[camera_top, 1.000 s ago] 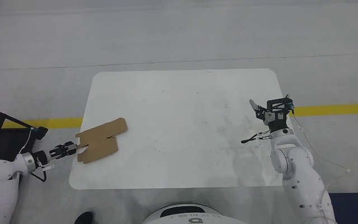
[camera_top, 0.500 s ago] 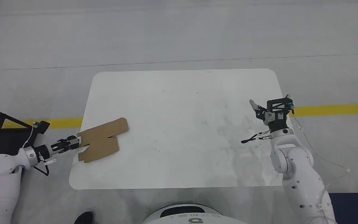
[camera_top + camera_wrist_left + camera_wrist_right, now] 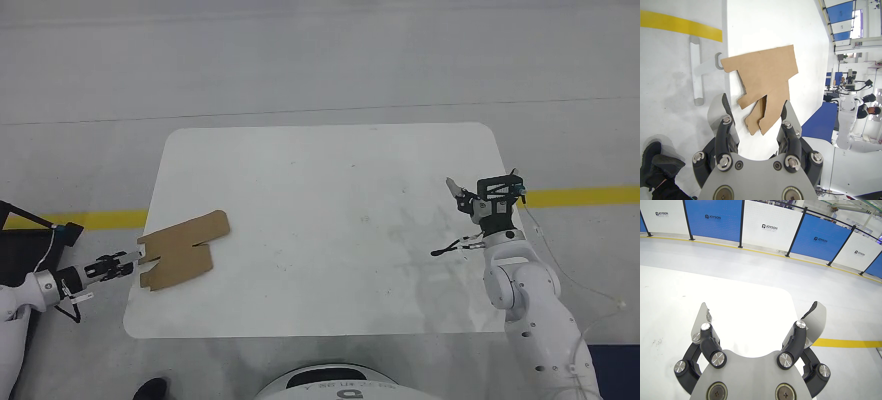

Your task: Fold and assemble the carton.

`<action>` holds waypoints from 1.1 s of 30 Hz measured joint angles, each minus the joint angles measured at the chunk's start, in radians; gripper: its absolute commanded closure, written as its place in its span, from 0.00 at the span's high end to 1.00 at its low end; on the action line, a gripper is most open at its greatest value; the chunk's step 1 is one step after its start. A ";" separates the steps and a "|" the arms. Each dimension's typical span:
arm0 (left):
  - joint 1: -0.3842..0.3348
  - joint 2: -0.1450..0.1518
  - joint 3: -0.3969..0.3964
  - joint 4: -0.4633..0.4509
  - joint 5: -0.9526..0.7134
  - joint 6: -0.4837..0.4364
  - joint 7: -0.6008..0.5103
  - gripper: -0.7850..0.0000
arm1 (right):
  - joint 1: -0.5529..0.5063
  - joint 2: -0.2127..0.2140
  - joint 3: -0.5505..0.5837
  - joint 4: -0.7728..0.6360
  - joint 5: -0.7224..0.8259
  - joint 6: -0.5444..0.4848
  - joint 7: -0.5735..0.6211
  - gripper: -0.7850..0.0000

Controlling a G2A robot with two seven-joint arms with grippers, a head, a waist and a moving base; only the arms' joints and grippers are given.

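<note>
The carton point(image 3: 180, 250) is a flat brown blank, not yet folded at all. It lies at about 8 o'clock on the white surface point(image 3: 330, 200), hard against that rim, with one corner poking just over it. The left claw point(image 3: 132, 263) hangs off the surface at the same side, level with the sheet. Its fingers point(image 3: 726, 106) are spread wide either side of the blank's two tabs, and it has hold of nothing. The right claw point(image 3: 760, 308) sits well apart at 3 o'clock, also wide open and empty.

To my eye this is the very first step, getting hold of the blank. The next move calls for the left claw to pinch a tab cleanly without pushing the sheet inward.
</note>
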 measured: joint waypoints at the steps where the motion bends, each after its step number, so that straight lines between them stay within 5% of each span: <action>1: -0.004 0.000 0.008 0.000 -0.002 0.003 -0.003 0.60 | 0.000 0.000 0.000 0.000 0.000 0.000 0.000 1.00; 18: -0.032 0.009 0.072 0.034 -0.025 -0.002 0.002 0.56 | 0.000 0.000 0.000 0.000 0.000 0.000 0.000 1.00; 33: -0.064 0.008 0.133 0.042 0.002 0.010 0.030 0.38 | 0.000 0.000 0.000 0.000 0.000 0.000 0.000 1.00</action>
